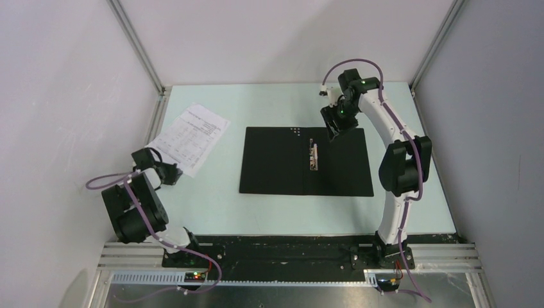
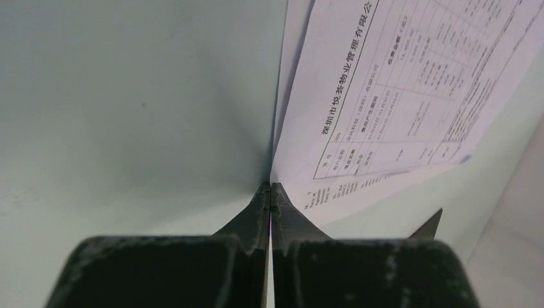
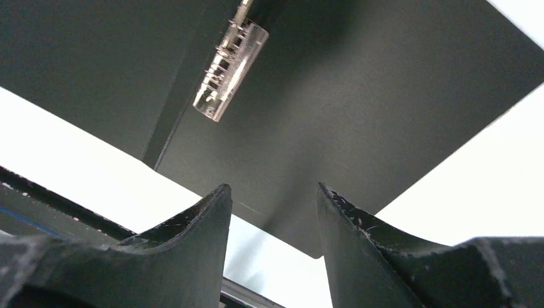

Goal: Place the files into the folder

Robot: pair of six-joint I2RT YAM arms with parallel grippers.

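The folder (image 1: 276,163) lies spread open in the middle of the table, black inside up, with its clip (image 1: 312,157) along the spine. The files (image 1: 192,136) are white printed sheets lying at the far left of the table. My left gripper (image 1: 169,172) is shut on the near edge of the files; in the left wrist view the sheets (image 2: 398,96) rise from between the closed tips (image 2: 270,186). My right gripper (image 1: 336,126) is open and empty over the folder's far right part; the right wrist view shows the black folder (image 3: 359,96) and clip (image 3: 229,70) beyond the gripper (image 3: 272,189).
White walls with metal corner posts (image 1: 138,45) enclose the pale green table (image 1: 212,212) on three sides. The files lie close to the left wall. A black strip and metal rail (image 1: 289,247) run along the near edge by the arm bases.
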